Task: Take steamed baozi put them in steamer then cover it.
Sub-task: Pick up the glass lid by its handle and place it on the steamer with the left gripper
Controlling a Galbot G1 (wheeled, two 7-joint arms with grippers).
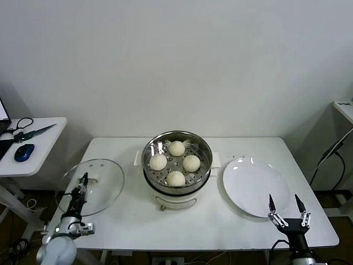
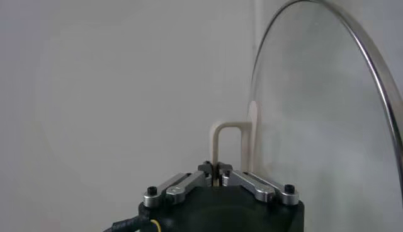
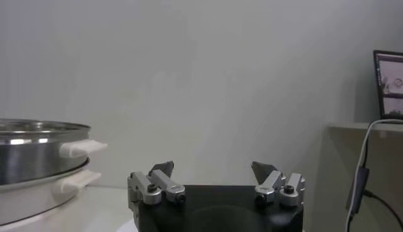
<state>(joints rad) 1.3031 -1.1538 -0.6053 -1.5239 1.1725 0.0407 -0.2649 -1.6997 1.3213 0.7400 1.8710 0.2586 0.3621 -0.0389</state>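
Desk [image 1: 132, 221]: white, carries everything.
Steamer [image 1: 177, 190]: mid-desk, uncovered, all four steamed baozi [image 1: 176, 148] already on its tray.
Glass lid [image 1: 105, 185]: off to the steamer's left, so the left arm is the nearer one by far.
Left gripper [image 1: 84, 178]: fingers pinched onto the lid's cream handle [image 2: 228, 144].
Right gripper [image 1: 287, 208]: fingers spread, holding nothing, idling near the plate [image 1: 251, 185].

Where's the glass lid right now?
In the head view the glass lid is at the table's left side, beside the steamer, with the left gripper shut on its handle.
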